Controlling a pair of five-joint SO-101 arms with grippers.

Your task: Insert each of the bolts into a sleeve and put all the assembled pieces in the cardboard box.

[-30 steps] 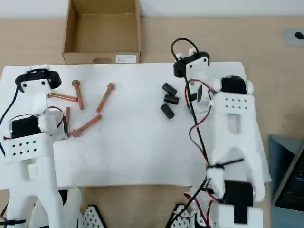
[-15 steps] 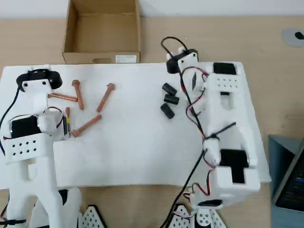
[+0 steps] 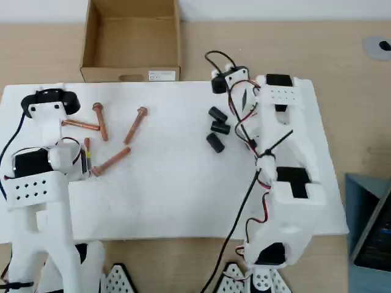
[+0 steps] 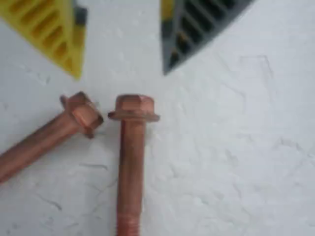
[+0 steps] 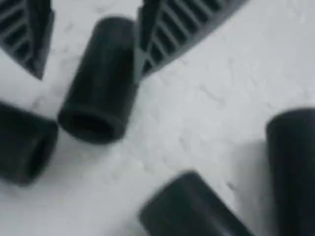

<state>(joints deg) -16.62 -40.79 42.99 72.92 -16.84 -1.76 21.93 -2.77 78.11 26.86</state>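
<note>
L gripper (image 4: 120, 73): fingers are standing spread, the yellow one (image 4: 54, 29) and the dark one (image 4: 197, 29) well apart, pinching nothing. It's hanging over the white mat (image 3: 171, 195).
Bolts by L gripper: 2 copper bolts (image 4: 130, 162) are lying flat on the mat just beyond the fingertips, not between them. Their heads are nearly touching and the shafts are angling apart.
R gripper (image 5: 91, 71): fingers are spread w/ one black sleeve (image 5: 101, 81) lying between them, open end showing. One finger is sitting right against its side; the other is apart, w/ mat showing in the gap.
Other sleeves (image 5: 24, 142): more are lying close round the R gripper on the mat.
Sleeves, high view: 3 black sleeves (image 3: 220, 127) are sitting in a tight cluster, upper centre, just left of the R arm (image 3: 284, 152).
Bolts, high view: 5 copper bolts (image 3: 135, 125) are lying scattered over the upper-left part of the mat, beside the L arm (image 3: 36, 189).
Cardboard box (image 3: 116, 73): sitting top left, open side up, on the wood table (image 3: 342, 49), its front wall at the mat's far edge.
Arms: both are reaching up the frame from the bottom edge, L at far left, R right of centre.
</note>
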